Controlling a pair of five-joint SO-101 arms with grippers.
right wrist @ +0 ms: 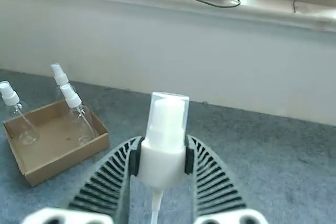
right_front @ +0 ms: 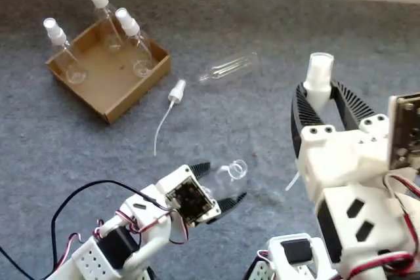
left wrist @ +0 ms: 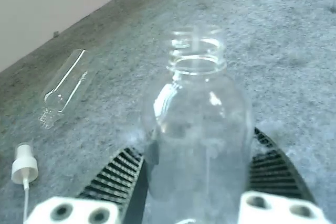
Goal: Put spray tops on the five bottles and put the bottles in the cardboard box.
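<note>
Fingers (left wrist: 118, 179) of the left gripper (left wrist: 197, 177) are closed against both sides of a clear open bottle (left wrist: 197, 145). Its long axis runs across the fingers, and the threaded neck points up with no spray top on it. The high view shows little of this bottle beyond the ring of its mouth (right_front: 237, 169), just past the left gripper (right_front: 220, 188) at the near side of the grey worktop (right_front: 262, 18). Right gripper (right wrist: 163, 158): fingers (right wrist: 110, 177) partly spread and clamped on the collar of a white spray top (right wrist: 165, 135). Its capped head points up, and its thin tube hangs down below the fingers. In the high view the same spray top (right_front: 319, 73) sits at the tip of the right gripper (right_front: 320, 100), well to the right of the cardboard box (right_front: 138, 93). The box stands at the far left and holds three upright capped bottles (right_front: 131, 37), each with its head up. The right wrist view also shows the box (right wrist: 68, 158) and those bottles (right wrist: 76, 111), in front of a pale wall. A spare bottle (right_front: 230, 68) lies on its side between the box and the right arm, with its neck end toward the box. The left wrist view shows this bottle (left wrist: 65, 85) with its mouth uncapped. Near it lies a loose spray top (right_front: 176, 91) (left wrist: 24, 166), head toward the far side, tube curving toward the near edge.
</note>
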